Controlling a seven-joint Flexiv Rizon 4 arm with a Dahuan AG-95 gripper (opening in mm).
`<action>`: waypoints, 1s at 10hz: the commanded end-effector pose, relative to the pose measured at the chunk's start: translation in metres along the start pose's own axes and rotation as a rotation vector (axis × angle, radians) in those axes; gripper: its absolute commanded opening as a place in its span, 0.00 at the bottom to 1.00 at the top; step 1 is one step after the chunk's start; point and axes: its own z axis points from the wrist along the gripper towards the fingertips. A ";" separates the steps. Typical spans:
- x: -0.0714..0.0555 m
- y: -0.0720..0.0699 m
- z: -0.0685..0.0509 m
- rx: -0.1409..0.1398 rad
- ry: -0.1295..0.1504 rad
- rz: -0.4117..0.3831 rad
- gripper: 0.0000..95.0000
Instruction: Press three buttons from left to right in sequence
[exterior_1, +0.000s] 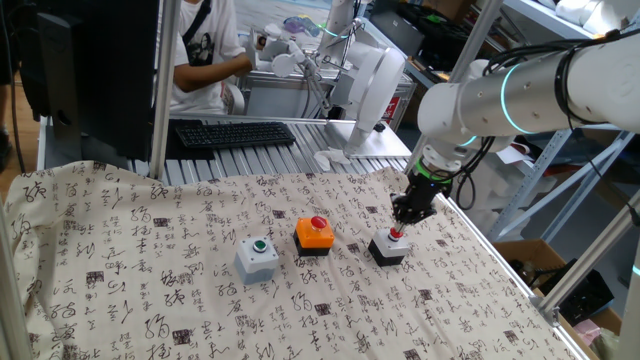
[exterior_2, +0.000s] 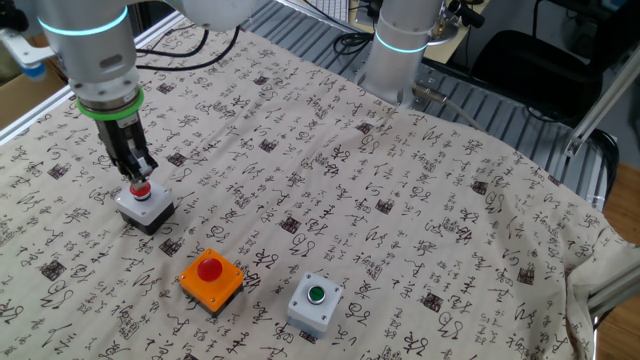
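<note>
Three switch boxes stand in a row on the patterned cloth. The grey box with green cap (exterior_1: 258, 257) is at the left in one fixed view, and shows in the other fixed view (exterior_2: 315, 303). The orange box with red cap (exterior_1: 314, 234) (exterior_2: 211, 278) is in the middle. The grey-and-black box with red cap (exterior_1: 388, 246) (exterior_2: 145, 204) is at the right. My gripper (exterior_1: 401, 226) (exterior_2: 138, 180) points straight down onto the red cap of the grey-and-black box, its fingertips touching the cap. The fingers are together at the tip.
The cloth-covered table (exterior_1: 150, 300) ends at a metal rail on the right (exterior_1: 500, 260). A keyboard (exterior_1: 234, 133) and a seated person (exterior_1: 205, 45) are behind the table. The robot base (exterior_2: 398, 50) stands at the table's far edge in the other fixed view.
</note>
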 end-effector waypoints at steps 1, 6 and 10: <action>0.000 0.000 0.015 0.005 -0.001 -0.001 0.00; 0.001 -0.002 0.008 -0.010 0.004 0.001 0.00; 0.001 -0.002 -0.009 0.009 0.011 -0.002 0.00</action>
